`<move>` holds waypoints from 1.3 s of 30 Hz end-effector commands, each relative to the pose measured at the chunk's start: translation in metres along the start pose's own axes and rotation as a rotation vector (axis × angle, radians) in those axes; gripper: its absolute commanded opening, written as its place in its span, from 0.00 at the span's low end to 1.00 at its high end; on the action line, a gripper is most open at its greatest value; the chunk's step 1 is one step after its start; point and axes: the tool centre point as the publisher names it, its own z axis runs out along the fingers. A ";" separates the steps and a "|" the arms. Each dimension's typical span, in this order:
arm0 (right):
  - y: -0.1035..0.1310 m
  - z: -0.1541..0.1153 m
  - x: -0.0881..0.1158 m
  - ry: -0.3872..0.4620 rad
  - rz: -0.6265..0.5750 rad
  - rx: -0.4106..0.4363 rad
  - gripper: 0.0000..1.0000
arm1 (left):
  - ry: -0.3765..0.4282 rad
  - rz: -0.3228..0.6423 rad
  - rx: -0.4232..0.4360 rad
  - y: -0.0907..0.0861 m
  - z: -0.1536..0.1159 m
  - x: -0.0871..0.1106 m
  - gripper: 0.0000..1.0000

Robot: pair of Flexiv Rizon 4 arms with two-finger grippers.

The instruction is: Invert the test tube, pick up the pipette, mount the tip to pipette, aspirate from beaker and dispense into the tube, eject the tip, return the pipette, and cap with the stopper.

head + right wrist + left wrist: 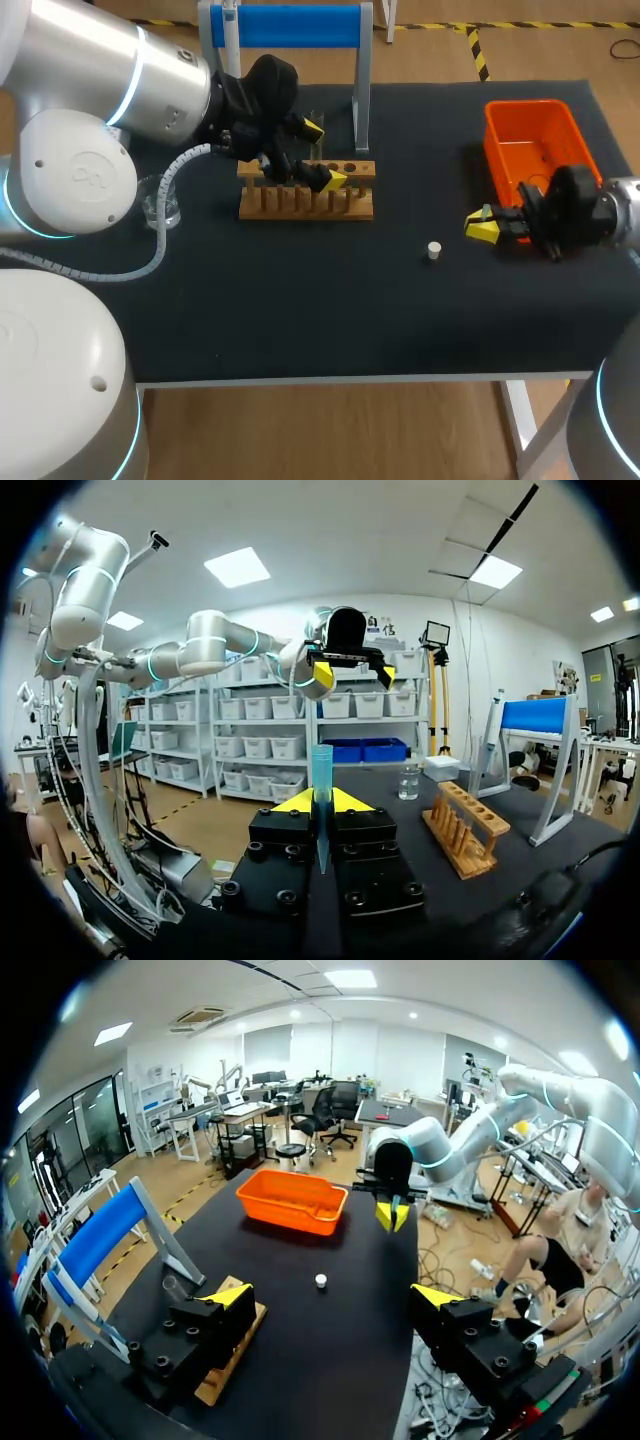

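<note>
My left gripper [324,154] hangs over the wooden rack [305,205]. Its jaws are spread wide and hold nothing. In its wrist view one finger covers the rack's near end, and a clear test tube [176,1288] stands just beyond that finger. The arm's black wrist hides part of the rack's top bar from above.

My right gripper [487,226] is well apart from the left, beside the orange bin [535,135]. Its jaws are closed on a slim blue pipette tip [321,765], which stands upright with its point down.

The white stopper [434,250] lies alone on the black surface [300,310] between the two grippers, nearer the right one. From the left wrist it shows straight ahead, with nothing in front of it.

The beaker [160,200] sits left of the rack, partly hidden behind the left arm's cable sleeve. The blue stand [290,25] rises just behind the rack.
</note>
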 end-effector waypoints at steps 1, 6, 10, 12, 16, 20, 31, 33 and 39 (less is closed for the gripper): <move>0.000 0.000 0.001 -0.002 0.000 0.002 0.00 | -0.001 -0.002 -0.006 -0.001 0.000 0.000 1.00; 0.000 0.000 0.001 -0.002 0.000 0.002 0.00 | -0.001 -0.002 -0.006 -0.001 0.000 0.000 1.00; 0.000 0.000 0.001 -0.002 0.000 0.002 0.00 | -0.008 -0.027 -0.015 0.004 -0.001 -0.009 1.00; 0.000 0.000 0.001 -0.002 0.000 0.002 0.00 | -0.033 -0.051 -0.035 0.014 -0.004 -0.027 1.00; 0.000 0.000 0.001 -0.002 0.000 0.002 0.00 | -0.117 -0.131 -0.068 0.034 -0.015 -0.068 1.00; 0.000 0.000 0.001 -0.002 0.000 0.002 0.00 | -0.207 -0.204 -0.086 0.050 -0.025 -0.107 1.00; 0.000 0.000 0.001 -0.002 0.000 0.002 0.00 | -0.446 -0.345 -0.091 0.072 -0.044 -0.191 1.00; 0.000 0.000 0.001 -0.002 0.000 0.002 0.00 | -0.491 -0.368 -0.090 0.073 -0.047 -0.203 1.00; 0.000 0.000 0.001 -0.002 0.000 0.002 0.00 | -0.629 -0.479 -0.087 0.074 -0.050 -0.226 1.00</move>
